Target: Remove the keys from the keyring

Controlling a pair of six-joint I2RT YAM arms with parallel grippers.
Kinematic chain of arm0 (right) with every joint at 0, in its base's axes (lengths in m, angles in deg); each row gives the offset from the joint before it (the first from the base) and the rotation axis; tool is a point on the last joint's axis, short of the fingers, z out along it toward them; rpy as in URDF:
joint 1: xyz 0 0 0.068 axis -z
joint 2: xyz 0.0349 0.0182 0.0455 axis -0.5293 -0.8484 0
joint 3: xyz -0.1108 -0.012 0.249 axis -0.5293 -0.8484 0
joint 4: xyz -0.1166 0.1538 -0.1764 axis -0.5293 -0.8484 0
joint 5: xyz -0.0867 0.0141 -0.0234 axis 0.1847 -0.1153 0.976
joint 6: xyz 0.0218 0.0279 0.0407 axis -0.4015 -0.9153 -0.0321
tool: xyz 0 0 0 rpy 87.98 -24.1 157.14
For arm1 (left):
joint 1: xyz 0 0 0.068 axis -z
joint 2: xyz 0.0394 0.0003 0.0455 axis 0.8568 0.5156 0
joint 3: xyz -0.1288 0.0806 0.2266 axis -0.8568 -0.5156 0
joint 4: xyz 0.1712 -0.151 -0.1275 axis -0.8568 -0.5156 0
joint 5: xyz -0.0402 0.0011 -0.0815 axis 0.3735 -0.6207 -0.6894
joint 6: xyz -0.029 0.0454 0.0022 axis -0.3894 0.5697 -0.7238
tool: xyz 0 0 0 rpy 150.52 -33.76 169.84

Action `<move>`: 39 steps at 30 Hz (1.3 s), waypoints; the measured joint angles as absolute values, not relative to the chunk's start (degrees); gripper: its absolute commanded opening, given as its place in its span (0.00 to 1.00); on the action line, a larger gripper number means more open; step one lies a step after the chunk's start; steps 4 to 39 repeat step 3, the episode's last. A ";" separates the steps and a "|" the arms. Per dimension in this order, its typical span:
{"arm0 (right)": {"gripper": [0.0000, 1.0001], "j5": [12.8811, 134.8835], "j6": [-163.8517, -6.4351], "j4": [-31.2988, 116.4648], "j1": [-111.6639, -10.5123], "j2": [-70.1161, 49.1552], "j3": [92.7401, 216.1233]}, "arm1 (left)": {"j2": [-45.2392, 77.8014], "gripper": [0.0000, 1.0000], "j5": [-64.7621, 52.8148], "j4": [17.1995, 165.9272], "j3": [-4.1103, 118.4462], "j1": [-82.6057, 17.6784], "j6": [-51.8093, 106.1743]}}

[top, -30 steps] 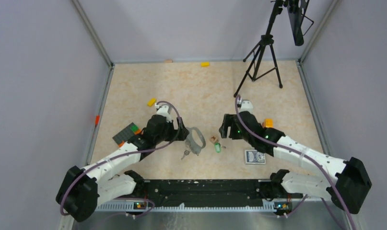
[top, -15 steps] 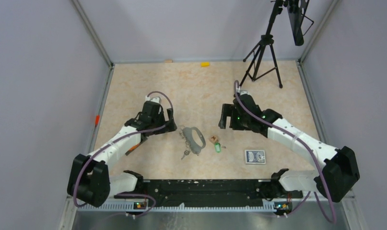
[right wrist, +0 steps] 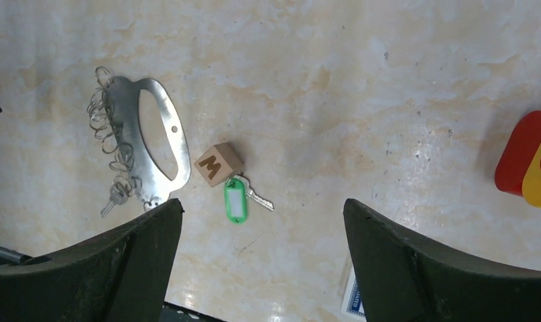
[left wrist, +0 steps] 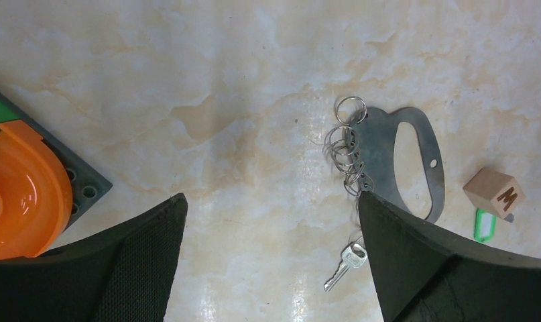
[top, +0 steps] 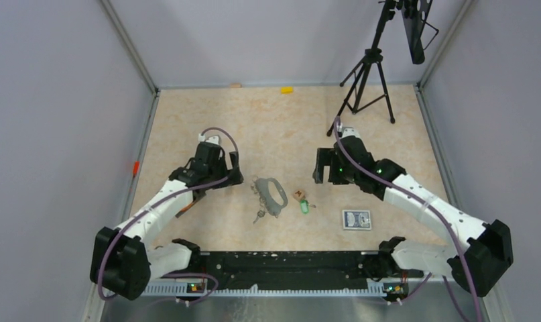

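A: The left gripper (left wrist: 271,199) is spread wide and holds nothing. The keyring (left wrist: 378,151) lies flat ahead and to its right, with a silver key (left wrist: 344,261) trailing off the small rings (left wrist: 344,144) (it looks attached).

B: It's thin, stiff, slippery metal. Pin the keyring's plain edge and pinch the key's head. The right gripper (right wrist: 262,201) is also wide and empty, and the green key (right wrist: 235,201) lies loose just ahead of it.

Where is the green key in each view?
Top external: green key at mid-table between the arms, right of the keyring.
Left wrist: green key at the lower right, only its tag showing.
Right wrist: green key left of centre, lying apart from the keyring.
Shared landmark: the M cube, right beside the tag.
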State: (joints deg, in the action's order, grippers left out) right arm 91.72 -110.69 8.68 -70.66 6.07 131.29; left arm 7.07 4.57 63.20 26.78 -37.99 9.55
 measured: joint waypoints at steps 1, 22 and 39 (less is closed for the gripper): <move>0.91 91.68 -110.43 8.79 -70.66 6.11 131.29 | 6.70 0.98 4.92 63.22 26.78 -37.99 9.57; 0.94 91.19 -110.16 8.44 -70.66 5.63 131.40 | 6.39 0.98 5.40 63.20 26.78 -38.10 9.75; 0.94 91.19 -110.16 8.44 -70.66 5.63 131.40 | 6.39 0.98 5.40 63.20 26.78 -38.10 9.75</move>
